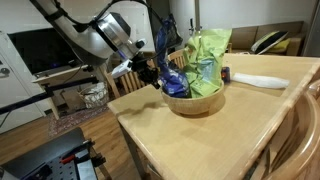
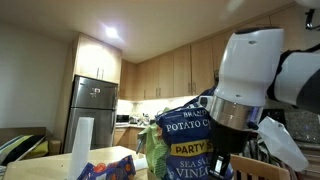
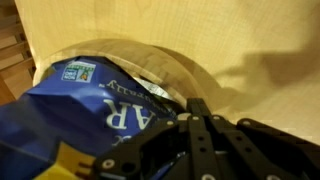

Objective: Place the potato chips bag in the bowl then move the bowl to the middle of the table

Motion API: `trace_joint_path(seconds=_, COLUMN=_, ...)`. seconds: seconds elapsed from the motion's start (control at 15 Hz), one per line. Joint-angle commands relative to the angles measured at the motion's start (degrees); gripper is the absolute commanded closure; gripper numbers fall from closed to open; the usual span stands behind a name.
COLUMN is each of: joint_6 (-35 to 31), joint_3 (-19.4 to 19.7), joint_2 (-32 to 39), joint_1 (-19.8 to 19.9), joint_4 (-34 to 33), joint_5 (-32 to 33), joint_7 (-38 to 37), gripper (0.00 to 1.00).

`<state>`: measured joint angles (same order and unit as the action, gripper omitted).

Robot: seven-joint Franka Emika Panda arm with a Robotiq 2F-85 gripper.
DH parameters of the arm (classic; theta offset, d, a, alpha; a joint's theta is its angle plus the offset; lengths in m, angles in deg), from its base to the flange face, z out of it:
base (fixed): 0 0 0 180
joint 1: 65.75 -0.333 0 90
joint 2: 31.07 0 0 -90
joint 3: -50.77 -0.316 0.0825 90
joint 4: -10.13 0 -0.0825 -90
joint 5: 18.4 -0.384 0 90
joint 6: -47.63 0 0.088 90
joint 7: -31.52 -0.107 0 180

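The tool has its jaws pressed together on nothing, beside the bag. The bag stands upright in the bowl, at the rim's 9 o'clock and partly down inside already. I'd guess the bag is feather-light, puffy and crinkly, with slick foil and breakable chips, so pinch the flat top seam, not the belly. The bowl looks stiff and smooth, so take it by the rim.

Count: two blue bags, one bowl, what looks like one green bag already filling it, and one white thing on the worktop at the bowl's 3 o'clock.
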<state>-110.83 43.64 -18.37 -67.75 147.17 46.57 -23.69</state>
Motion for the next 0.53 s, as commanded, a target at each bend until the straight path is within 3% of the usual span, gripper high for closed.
trace_joint_path(seconds=0.0, joint_6=-0.5, joint_3=0.1, joint_2=-1.4, joint_1=0.0, joint_4=1.3, joint_5=0.6, joint_7=-0.7, gripper=1.00)
trace_joint_path(seconds=0.47, joint_6=-2.5, joint_3=0.9, joint_2=-6.3, joint_1=1.4, joint_4=7.9, joint_5=0.2, joint_7=-0.5, gripper=1.00)
